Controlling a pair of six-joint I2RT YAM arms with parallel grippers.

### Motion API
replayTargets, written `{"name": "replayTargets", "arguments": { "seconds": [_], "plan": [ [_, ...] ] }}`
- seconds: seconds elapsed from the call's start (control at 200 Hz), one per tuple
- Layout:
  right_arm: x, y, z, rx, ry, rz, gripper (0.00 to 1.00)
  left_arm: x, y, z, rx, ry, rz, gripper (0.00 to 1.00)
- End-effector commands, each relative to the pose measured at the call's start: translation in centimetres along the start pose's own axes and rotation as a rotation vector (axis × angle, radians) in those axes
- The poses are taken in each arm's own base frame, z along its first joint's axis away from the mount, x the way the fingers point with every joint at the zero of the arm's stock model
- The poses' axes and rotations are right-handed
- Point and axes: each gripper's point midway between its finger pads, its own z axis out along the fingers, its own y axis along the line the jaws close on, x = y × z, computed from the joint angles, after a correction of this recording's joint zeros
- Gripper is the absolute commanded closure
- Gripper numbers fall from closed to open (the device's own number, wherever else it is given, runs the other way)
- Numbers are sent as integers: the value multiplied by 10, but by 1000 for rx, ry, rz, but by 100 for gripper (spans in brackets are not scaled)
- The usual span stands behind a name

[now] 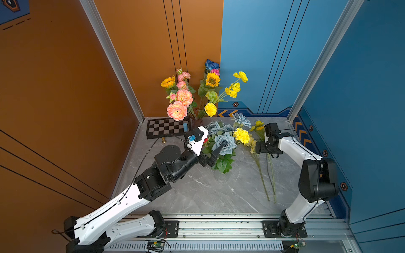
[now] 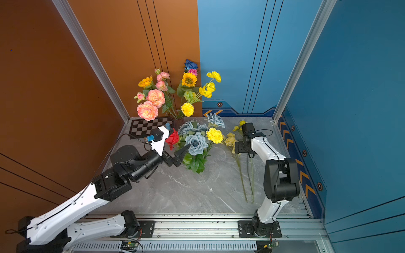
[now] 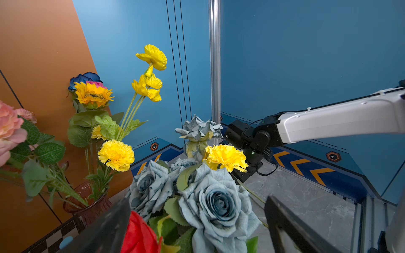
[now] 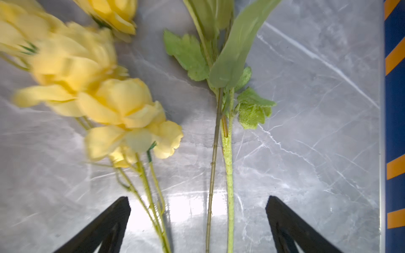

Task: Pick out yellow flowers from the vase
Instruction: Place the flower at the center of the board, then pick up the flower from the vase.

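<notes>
Right pincer [image 4: 197,198]: jaws spread wide, gripping nothing, low over the table [image 4: 306,131], green stems [image 4: 229,175] lying between the jaws.
Pale yellow roses [image 4: 114,103]: flat on the table, just beside those stems.
Left pincer [image 3: 197,200]: wide open, empty, close to the grey-blue roses [image 3: 217,203] in the clear vase [image 1: 221,177]; contact unclear.
Yellow carnation [image 3: 226,157]: leaning out of that vase, right of the roses.
Back vase [image 3: 87,203]: sunflowers [image 1: 212,79], poppies [image 1: 235,87], second carnation [image 1: 210,109], pink blooms [image 1: 177,110].
</notes>
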Motion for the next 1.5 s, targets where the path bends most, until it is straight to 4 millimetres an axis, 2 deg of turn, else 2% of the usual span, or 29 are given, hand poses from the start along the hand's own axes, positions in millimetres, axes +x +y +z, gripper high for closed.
{"name": "replayTargets", "arguments": {
  "seconds": [0.0, 0.145, 0.255, 0.375, 0.485, 0.666, 0.826, 1.046, 1.241, 1.331, 1.491],
  "plan": [
    [1, 15, -24, -84, -48, 40, 0, -20, 2, -11, 16, -50, 1, 2],
    [0, 34, -57, -195, -137, 77, 0, -24, 1, -17, 24, -66, 4, 2],
    [2, 57, -90, -349, -254, 122, 0, -27, 2, -20, 23, -75, 3, 2],
    [5, 74, -124, -528, -378, 198, 0, -29, 2, -21, 27, -80, 1, 2],
    [12, 90, -146, -658, -440, 209, 0, -29, 1, -20, 28, -80, 0, 2],
    [32, 114, -166, -801, -489, 161, 2, -31, 2, -23, 24, -90, -6, 2],
    [46, 124, -183, -954, -553, 165, 4, -30, 4, -26, 18, -92, -10, 2],
    [55, 131, -206, -1080, -627, 148, 12, -31, 3, -26, 21, -93, -11, 2],
    [55, 146, -218, -1141, -645, 103, 19, -28, 3, -24, 22, -86, -11, 2],
    [53, 156, -219, -1157, -645, 86, 25, -27, 2, -23, 23, -82, -12, 2],
    [46, 172, -219, -1173, -641, 60, 28, -28, 1, -23, 25, -83, -11, 2]
  ]
}}
